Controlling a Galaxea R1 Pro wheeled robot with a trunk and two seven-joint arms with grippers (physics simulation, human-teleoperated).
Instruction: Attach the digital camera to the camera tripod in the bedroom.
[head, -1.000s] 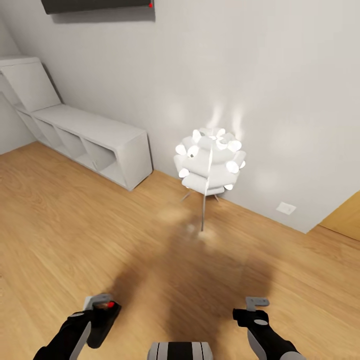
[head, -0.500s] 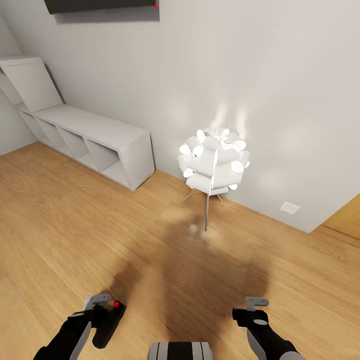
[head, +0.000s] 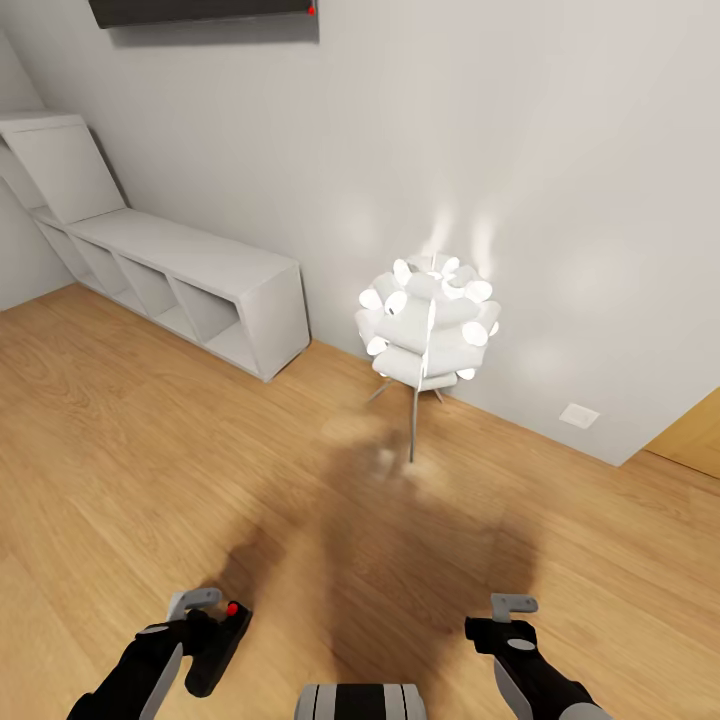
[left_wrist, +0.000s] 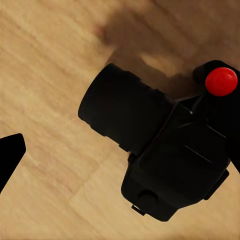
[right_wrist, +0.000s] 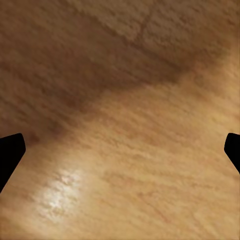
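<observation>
A white floor lamp (head: 428, 322) and cubby shelf (head: 190, 285) stood ahead by the wall. The left gripper (head: 205, 628) seemingly clamped the digital camera (left_wrist: 165, 157); the right gripper (head: 512, 622) was spread, empty.

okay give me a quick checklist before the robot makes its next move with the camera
1. Camera in left gripper: ok, held above the wood floor.
2. Grip secure: cannot tell, finger contact is hidden.
3. Right gripper free: ok, fingers wide apart, nothing between.
4. Tripod located: not ok, ahead stands a floor lamp, not a tripod.
5. Path ahead: not ok, lamp and wall block it; shelf to the left.
</observation>
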